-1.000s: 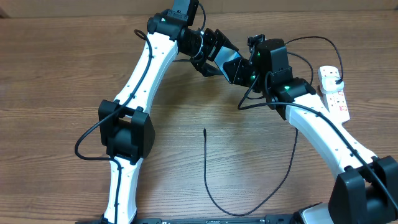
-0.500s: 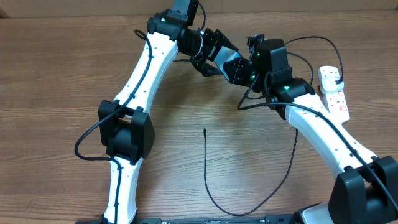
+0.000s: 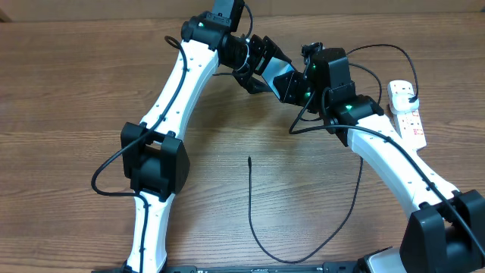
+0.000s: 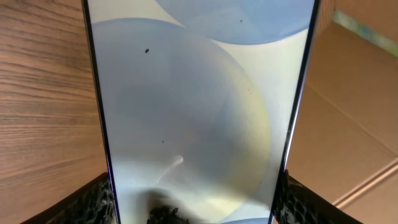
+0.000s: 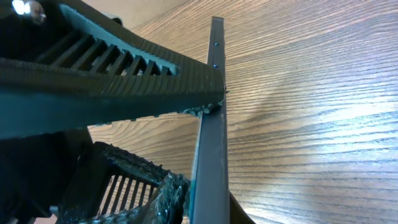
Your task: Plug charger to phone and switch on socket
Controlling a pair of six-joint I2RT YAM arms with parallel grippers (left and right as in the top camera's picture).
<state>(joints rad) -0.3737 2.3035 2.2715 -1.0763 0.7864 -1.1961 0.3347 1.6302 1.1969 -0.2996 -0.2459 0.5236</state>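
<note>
At the far middle of the desk [image 3: 76, 76], the left jaws stand wide. They are clamped across the width of the phone [image 4: 193, 106], with their ribbed pads [image 4: 98, 200] against its two long dark edges. The right jaws are narrow and meet the same phone from the right. One finger [image 5: 124, 74] touches its thin edge and the other sits tight beside its face, so they appear to pinch it across its thickness. The phone is therefore off the desk, held between both arms, its screen glowing pale blue.

The charger [image 3: 251, 201] lies well apart, on the near side of both jaws. Its free tip points far, toward the phone, and its long axis runs near to far before the cable loops right. The tip sits about midway between the arms, so neither is clearly nearer, and both are occupied. The socket [image 3: 405, 114] lies at the far right, just beside the right arm, which is the nearer one for the switch.

Only the overhead view shows the charger and socket, though there the wrists largely hide the phone. The left wrist view shows the screen, and the right wrist view shows the phone edge-on.
</note>
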